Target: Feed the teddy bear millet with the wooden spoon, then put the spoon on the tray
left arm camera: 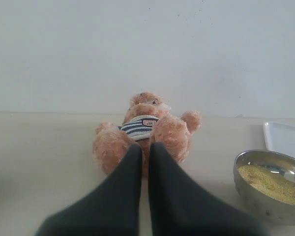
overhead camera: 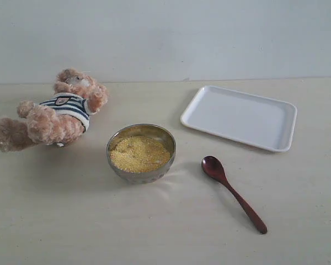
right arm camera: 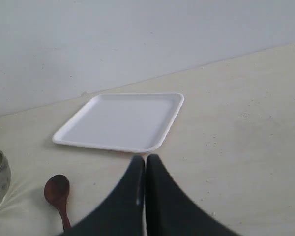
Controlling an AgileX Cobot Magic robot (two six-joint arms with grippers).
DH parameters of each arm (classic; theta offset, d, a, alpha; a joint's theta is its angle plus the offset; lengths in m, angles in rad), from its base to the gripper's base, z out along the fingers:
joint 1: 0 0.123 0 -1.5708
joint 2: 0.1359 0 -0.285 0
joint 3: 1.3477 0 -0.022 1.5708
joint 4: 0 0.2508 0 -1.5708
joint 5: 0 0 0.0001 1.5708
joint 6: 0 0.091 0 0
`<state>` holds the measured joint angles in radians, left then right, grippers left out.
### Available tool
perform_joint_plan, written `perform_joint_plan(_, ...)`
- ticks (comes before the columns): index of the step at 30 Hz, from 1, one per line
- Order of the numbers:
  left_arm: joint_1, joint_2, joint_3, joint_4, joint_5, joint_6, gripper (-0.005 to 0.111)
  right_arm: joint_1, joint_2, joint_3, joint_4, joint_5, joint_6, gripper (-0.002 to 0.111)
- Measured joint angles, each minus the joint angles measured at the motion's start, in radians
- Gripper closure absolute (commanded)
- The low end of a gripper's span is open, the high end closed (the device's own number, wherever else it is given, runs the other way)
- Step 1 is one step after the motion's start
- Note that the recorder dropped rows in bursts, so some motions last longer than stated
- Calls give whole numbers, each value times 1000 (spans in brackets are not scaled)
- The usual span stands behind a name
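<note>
The teddy bear [overhead camera: 55, 116] lies on its back at the left of the table, striped shirt up; the left wrist view has the teddy bear [left arm camera: 147, 130] feet-first. Millet [overhead camera: 139, 153] fills the metal bowl [overhead camera: 141, 175] at the centre. The wooden spoon [overhead camera: 231, 192] lies flat on the table right of the bowl, its bowl end toward the white tray [overhead camera: 240, 117]. Neither arm shows in the exterior view. My left gripper [left arm camera: 144, 146] is shut and empty, short of the bear's legs. My right gripper [right arm camera: 145, 158] is shut and empty, with the spoon [right arm camera: 58, 194] off to one side and the tray [right arm camera: 120, 122] ahead.
A pale wall runs along the back edge of the light wooden table [overhead camera: 71, 221]. The bowl [left arm camera: 270, 184] and a corner of the tray [left arm camera: 285, 137] appear beside the bear in the left wrist view.
</note>
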<state>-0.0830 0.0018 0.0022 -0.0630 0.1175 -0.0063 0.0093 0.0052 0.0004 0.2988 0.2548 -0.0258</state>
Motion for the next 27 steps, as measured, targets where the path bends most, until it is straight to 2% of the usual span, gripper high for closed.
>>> perform_joint_plan(16, 0, 0, 0, -13, -34, -3, 102, 0, 0, 0, 0, 0, 0, 108)
perform_joint_plan(22, 0, 0, -7, -183, -146, -153, 102, 0, 0, 0, 0, 0, 0, 108)
perform_joint_plan(27, 0, 0, -42, -231, -159, -279, 102, 0, 0, 0, 0, 0, 0, 108)
